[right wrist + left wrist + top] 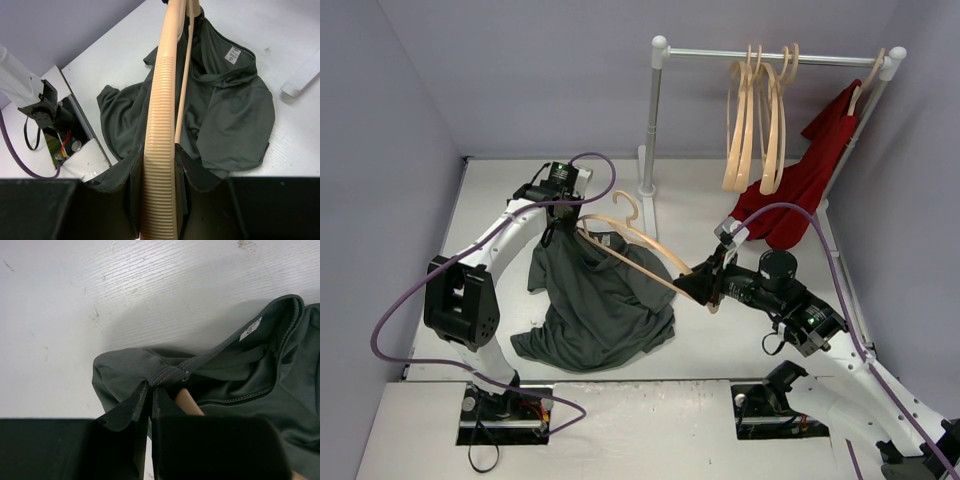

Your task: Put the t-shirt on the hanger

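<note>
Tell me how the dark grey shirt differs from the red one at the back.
The t-shirt is dark grey-green; the red garment is bright red. The t-shirt lies crumpled on the table, while the red garment hangs from the rail. The left gripper pinches the t-shirt's collar and the right gripper holds a hanger pushed into its neck opening; nothing grips the red garment. Both are cloth garments.

t-shirt (600,300) on table (720,345) | hanger (642,246) end inside t-shirt | rack (652,120) behind, right
</note>
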Motion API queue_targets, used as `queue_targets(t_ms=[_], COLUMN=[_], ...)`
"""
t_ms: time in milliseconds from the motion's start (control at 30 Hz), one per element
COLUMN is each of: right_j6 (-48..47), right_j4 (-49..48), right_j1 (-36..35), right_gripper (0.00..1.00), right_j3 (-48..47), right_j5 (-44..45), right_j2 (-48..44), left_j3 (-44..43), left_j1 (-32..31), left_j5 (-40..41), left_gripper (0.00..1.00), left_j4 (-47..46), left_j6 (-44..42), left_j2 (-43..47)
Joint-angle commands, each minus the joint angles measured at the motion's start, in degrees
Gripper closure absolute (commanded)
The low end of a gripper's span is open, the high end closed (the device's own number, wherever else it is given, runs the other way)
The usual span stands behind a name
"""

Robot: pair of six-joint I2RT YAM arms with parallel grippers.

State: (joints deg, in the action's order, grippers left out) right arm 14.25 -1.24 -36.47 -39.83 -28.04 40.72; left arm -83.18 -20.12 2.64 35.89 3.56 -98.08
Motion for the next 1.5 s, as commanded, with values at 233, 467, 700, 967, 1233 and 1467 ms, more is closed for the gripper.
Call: queue_targets(t_ms=[233, 467, 700, 967, 1233, 1467], right_j6=[2.7, 5.7, 5.2, 5.2, 0.9, -0.5], right_j4=[-16.7, -26.8, -32.7, -40.0, -42.5, -44.9], right_j1=[-0.5, -0.4, -0.5, -0.4, -0.3, -0.2], right_gripper=[1.00, 1.00, 1.00, 1.00, 1.00, 1.00], right_j3=[3.1, 7.2, 6.6, 2.9, -10.2, -12.6], right_j5=[-3.1, -3.7, -4.5, -3.0, -3.6, -2.6], right_j2=[2.7, 2.1, 2.1, 3.9, 10.3, 11.1], left_j3=[-4.2, -4.5, -11.1, -28.8, -47.8, -49.8], left_j1=[0.4, 0.3, 0.3, -1.1, -5.8, -7.2], left_j5=[-2.5, -8.5, -10.1, -13.5, -10.8, -4.6], left_gripper=[1.00, 1.00, 1.00, 1.00, 1.00, 1.00], left_j4=[-0.5, 0.5, 5.4, 14.4, 20.3, 21.3], left_j6=[0.7, 0.1, -2.0, -3.4, -5.6, -4.2], left_j2=[8.3, 10.9, 13.8, 13.6, 11.4, 12.7])
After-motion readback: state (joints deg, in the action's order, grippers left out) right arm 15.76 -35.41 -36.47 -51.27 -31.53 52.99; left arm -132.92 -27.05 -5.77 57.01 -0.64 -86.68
